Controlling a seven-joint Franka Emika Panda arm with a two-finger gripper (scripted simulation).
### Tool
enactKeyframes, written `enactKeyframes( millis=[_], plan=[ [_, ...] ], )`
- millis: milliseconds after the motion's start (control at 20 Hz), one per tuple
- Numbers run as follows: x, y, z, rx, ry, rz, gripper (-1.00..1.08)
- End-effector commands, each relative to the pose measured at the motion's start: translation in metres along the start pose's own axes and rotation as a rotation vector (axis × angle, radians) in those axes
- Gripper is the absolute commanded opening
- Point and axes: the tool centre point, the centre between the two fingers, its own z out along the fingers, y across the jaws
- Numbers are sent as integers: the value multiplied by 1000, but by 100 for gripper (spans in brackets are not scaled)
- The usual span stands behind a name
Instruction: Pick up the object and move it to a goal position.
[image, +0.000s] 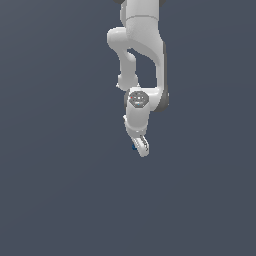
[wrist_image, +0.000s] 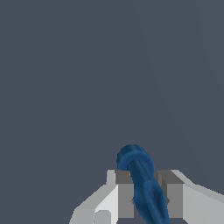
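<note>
One object (wrist_image: 146, 188) | gripper (wrist_image: 146, 199) pinching its slim blue body, probably light, slick, stiff | sitting mid-tabletop (image: 60, 200), no edges showing

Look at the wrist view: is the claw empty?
No, the dark blue object sits clamped between the claw's two grey fingers.

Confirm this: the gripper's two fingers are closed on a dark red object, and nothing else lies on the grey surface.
Wrong colour. In the wrist view the object between the fingers of the gripper is dark blue, not red. The rest holds: the fingers are closed on it, and no other item shows on the grey surface.
</note>
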Motion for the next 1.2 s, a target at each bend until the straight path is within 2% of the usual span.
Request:
enactKeyframes(
  millis=[0,600,1150],
  plan=[
    [0,0,0,0,0,0,-100],
    [5,8,-18,0,0,0,-100],
    [25,41,-92,1,-2,1,-100]
  ],
)
